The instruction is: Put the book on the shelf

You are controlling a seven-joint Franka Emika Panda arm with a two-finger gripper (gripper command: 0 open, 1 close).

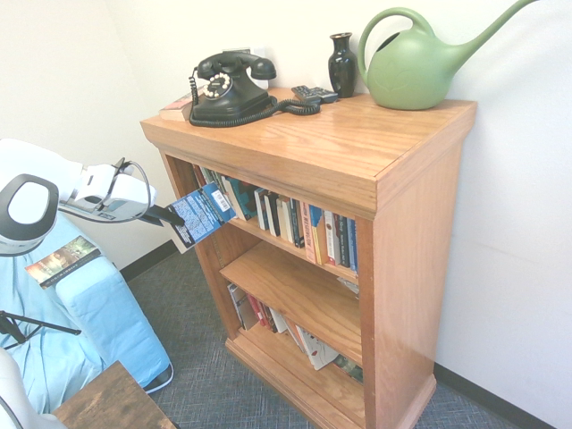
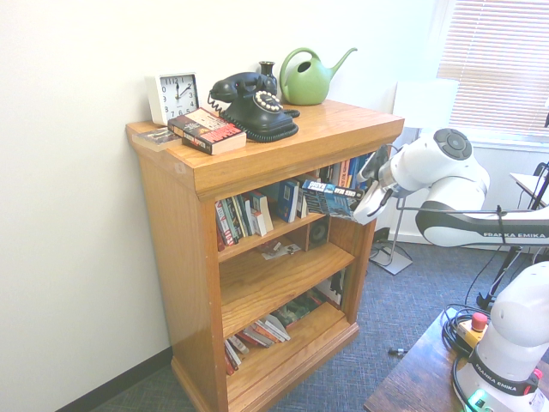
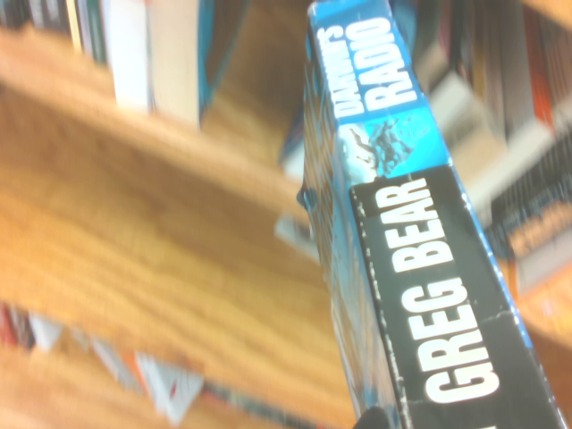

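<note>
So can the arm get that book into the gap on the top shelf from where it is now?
Probably yes. The gripper holds the book right at the shelf opening, and the gap beside the upright books looks free.

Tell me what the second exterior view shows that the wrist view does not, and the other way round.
Only the second exterior view shows the arm and its gripper, shut on the book, plus the bookcase top with a clock, black telephone, green watering can and a reddish book. Only the wrist view lets you read the held book's spine: "Darwin's Radio" and "Greg Bear". Both share the held book at the front of the shelf, with the row of upright books standing on it.
</note>
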